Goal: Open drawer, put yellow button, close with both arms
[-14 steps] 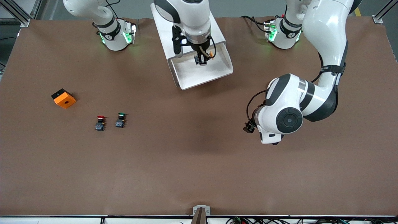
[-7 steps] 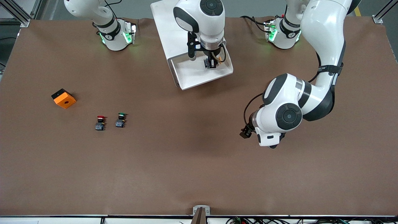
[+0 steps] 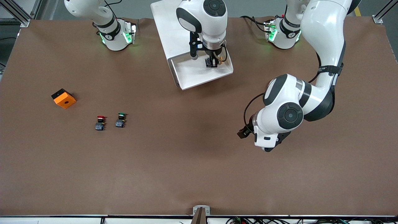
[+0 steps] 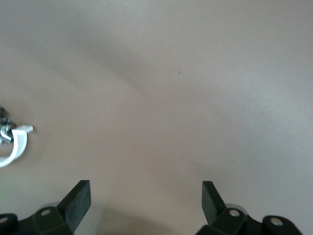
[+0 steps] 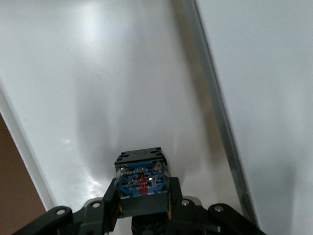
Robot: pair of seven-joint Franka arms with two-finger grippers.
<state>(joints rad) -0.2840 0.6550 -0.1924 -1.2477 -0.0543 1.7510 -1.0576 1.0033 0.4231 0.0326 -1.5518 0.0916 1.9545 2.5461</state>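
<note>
Right claw (image 3: 212,63) is clamped on the yellow button (image 5: 141,178), a small push-button with a black and blue-grey plastic body; in the right wrist view the body sits between the two black fingers (image 5: 108,200), blue-grey end with its red mark facing out, cap hidden from that camera. Claw and button hang inside the open drawer (image 3: 199,77), a shallow wide white tray pulled out of the white boxy cabinet (image 3: 168,31) at the bench edge where the arm bases stand, toward the drawer's wall on the left arm's side; whether the button touches the floor, can't tell. Drawer floor is smooth, glossy white with glare patches, thin raised rim all round. Left claw (image 4: 145,200) is spread wide and holds nothing, hovering over bare brown bench (image 3: 199,161) toward the left arm's end, well apart from the drawer; that arm waits. Bench surface is matte brown, slightly mottled. Toward the right arm's end: an orange square block with a black side and a hole in its top (image 3: 63,98), and nearer the front camera a red-capped push-button (image 3: 100,123) just beside a green-capped push-button (image 3: 120,120), both lying on their sides and apart. Nothing stands between them and the drawer except the open bench. A small white curved clip (image 4: 14,147) lies on the bench in the left wrist view.
</note>
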